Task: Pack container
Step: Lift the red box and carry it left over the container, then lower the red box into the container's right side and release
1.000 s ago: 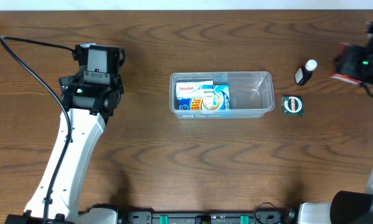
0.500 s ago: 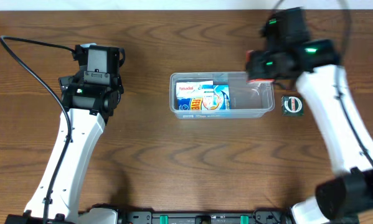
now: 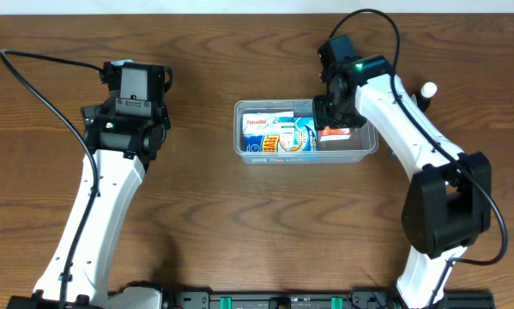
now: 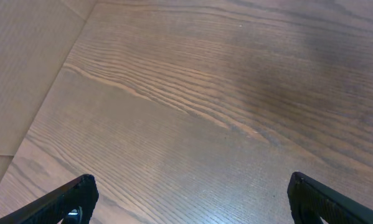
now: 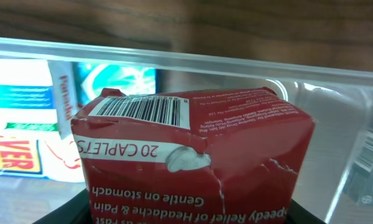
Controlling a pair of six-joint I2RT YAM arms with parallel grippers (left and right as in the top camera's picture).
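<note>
- The right arm has swung in from the far right edge of the desk (image 3: 196, 215), and its red box (image 3: 334, 133) has come along; the left arm has not stirred.
- The left fingers (image 4: 74, 196) stand wide apart with nothing between them, over bare wood and well apart from the container (image 3: 364, 146). That arm runs up from the near left corner, its wrist tilted at the desk.
- The clear container sits a little right of the desk's middle. Its left half is filled by a blue-and-white box (image 3: 278, 133) that reads "Panadol" and a blue box under it; the letters "VER" also show in the right wrist view.
- The right fingers (image 3: 325, 112) hang over the container's right half, clamped on the red box, which is inside the rim. The box is crumpled and torn, has a barcode, and reads "20 CAPLETS", "Gentle on stomach" and "Speedy Relief of Headache & Pain".
- The right arm rises from the near right and bends left over the tub.
- A white-capped bottle (image 3: 428, 88) peeks out beyond the arm.
</note>
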